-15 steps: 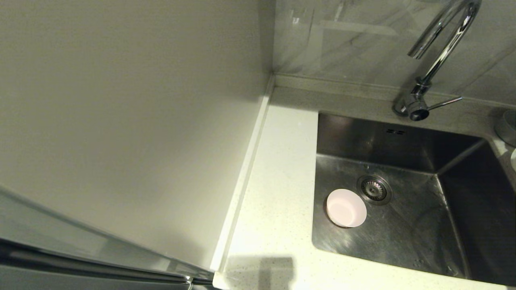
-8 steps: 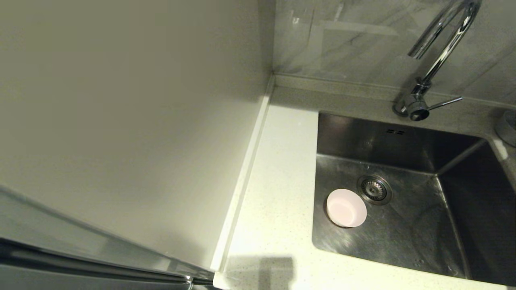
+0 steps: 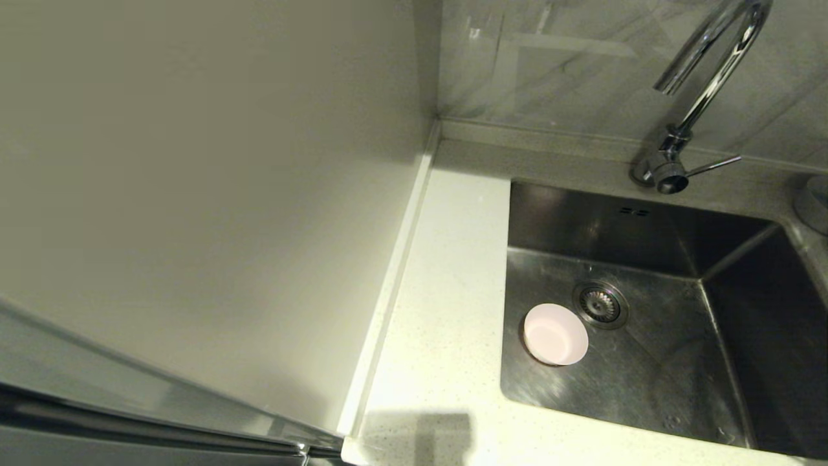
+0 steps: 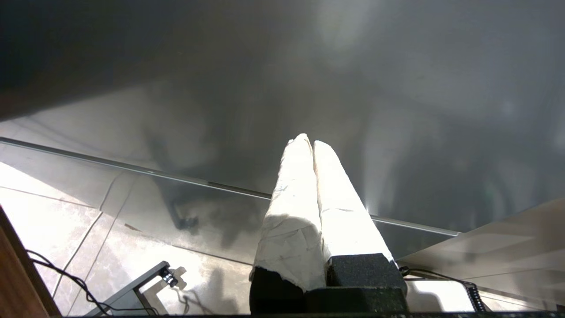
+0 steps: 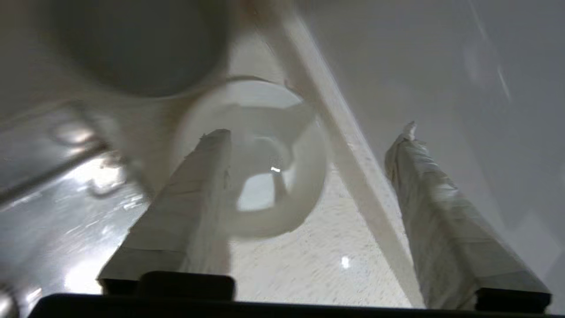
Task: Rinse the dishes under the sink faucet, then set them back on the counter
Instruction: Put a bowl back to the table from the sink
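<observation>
Bowls split: pink one (image 3: pixel 555 334) waits in the sink (image 3: pixel 653 220) beside the drain. Right gripper (image 5: pixel 309 176), fingers spread wide, hovers over the mint bowl (image 5: pixel 265 168) on the counter (image 5: pixel 309 274), likely having just released it. Left gripper (image 4: pixel 312 143) hangs parked, fingers pressed together.

— Walls? 
— We record a plain matte wall panel (image 3: pixel 207 194) on the left and a glossy, marble-veined back wall (image 3: pixel 569 71) meeting it at a corner.
— Floor? 
— We note pale glossy floor tiles (image 4: pixel 53 221) with black cables (image 4: pixel 66 282) trailing across.
</observation>
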`<state>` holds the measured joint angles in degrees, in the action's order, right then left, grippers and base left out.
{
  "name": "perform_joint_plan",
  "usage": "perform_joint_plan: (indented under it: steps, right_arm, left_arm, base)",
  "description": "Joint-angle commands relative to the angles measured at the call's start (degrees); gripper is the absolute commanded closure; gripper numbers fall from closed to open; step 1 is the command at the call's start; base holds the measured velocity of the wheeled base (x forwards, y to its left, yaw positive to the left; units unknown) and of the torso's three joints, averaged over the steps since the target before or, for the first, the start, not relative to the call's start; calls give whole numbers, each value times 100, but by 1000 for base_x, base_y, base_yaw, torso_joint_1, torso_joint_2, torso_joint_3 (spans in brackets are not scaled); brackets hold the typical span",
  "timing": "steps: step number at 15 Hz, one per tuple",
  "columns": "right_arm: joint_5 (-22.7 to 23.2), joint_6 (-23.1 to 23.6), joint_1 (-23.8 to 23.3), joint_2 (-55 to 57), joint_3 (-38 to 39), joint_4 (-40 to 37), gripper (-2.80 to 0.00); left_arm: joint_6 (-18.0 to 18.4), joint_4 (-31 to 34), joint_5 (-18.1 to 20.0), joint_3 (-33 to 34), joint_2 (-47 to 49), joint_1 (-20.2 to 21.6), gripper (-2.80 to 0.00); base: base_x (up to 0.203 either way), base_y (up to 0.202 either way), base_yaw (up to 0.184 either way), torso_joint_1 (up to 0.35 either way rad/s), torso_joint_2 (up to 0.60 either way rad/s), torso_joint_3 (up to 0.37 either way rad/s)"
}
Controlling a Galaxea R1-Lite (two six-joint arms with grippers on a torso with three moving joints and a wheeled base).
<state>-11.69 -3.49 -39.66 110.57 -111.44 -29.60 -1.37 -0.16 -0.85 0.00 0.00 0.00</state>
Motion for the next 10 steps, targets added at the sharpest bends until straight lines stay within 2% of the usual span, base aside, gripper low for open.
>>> perform_joint_plan:
  steps: [1, 4, 5, 7, 10]
  right_arm:
    - [230, 57, 287, -907, 262, -7, -280]
    - [562, 246, 1101, -1694, 428, -221, -280]
    - [631, 269, 1197, -1781, 276, -798, -280]
    - [896, 294, 1430, -1996, -134, -2430, -280]
    - [1143, 393, 2015, -2237, -190, -3860, -280]
  left_arm:
    - [-4, -2, -3, 0, -18, 0, 0]
    - [-1, -2, -3, 0, -18, 0, 0]
    - [-4, -2, -5, 0, -22, -3, 0]
    - [-4, -2, -3, 0, -18, 0, 0]
    - [5, -2, -3, 0, -18, 0, 0]
  base:
    - [0, 0, 0, 0, 0, 0]
    - [0, 0, 0, 0, 0, 0]
    - [0, 0, 0, 0, 0, 0]
    - [0, 0, 0, 0, 0, 0]
    - [0, 0, 0, 0, 0, 0]
